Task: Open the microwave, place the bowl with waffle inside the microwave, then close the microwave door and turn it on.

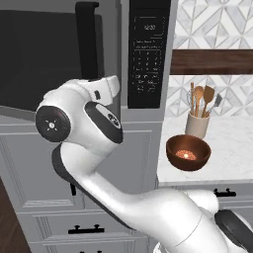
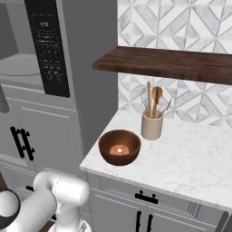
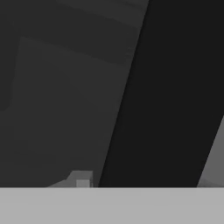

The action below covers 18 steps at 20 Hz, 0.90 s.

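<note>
The microwave [image 1: 148,54] is built into the grey wall, its black keypad panel to the right of the microwave door [image 1: 39,54]. The dark glass door stands swung outward, and the grey cavity [image 2: 18,63] shows behind it. My gripper [image 3: 144,181] is shut around the door's black bar handle [image 3: 166,87], which fills the gap between the fingertips [image 3: 81,178]. In the left base view the white hand [image 1: 105,89] sits at the handle's [image 1: 88,39] lower end. The wooden bowl [image 1: 190,165] [image 2: 119,161] stands on the marble counter with the waffle [image 1: 186,154] [image 2: 119,149] inside.
A beige utensil crock [image 1: 197,124] [image 2: 152,125] stands just behind the bowl. A dark wooden shelf [image 2: 172,63] hangs over the counter [image 2: 190,154]. Grey cabinet doors with black handles [image 2: 20,140] lie below the microwave and the counter.
</note>
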Available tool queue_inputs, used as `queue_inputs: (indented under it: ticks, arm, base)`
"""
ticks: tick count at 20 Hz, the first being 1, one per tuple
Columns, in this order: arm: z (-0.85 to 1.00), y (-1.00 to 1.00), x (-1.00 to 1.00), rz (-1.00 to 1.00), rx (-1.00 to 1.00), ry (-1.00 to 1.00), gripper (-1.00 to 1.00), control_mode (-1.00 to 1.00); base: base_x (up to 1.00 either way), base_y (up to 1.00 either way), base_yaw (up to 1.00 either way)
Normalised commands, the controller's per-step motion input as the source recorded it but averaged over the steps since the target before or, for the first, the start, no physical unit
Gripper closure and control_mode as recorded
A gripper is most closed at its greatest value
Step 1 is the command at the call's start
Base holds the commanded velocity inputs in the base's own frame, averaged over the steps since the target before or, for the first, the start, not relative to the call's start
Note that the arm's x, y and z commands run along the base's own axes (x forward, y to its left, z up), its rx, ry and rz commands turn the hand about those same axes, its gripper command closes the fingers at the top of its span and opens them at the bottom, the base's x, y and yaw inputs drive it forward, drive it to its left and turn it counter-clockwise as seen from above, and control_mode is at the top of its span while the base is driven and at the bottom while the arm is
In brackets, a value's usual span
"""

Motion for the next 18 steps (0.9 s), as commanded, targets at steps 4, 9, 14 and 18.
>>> queue_inputs:
  ticks: [4,9,14,18]
  arm:
    - [-0.1,0.86,-0.59,0.06,-0.09,0.02,-1.0,-1.0]
    - [0.06,-0.45,-0.8,0.02,0.24,-0.07,-1.0,-1.0]
    - [0.18,-0.95,-0.98,0.05,0.46,-0.15,-1.0,-1.0]
    - [0.23,-1.0,-0.68,0.12,0.51,-0.12,-1.0,-1.0]
  base:
    - [0.0,0.0,0.0]
    - [0.0,0.0,0.0]
    - [0.0,0.0,0.0]
    - [0.0,0.0,0.0]
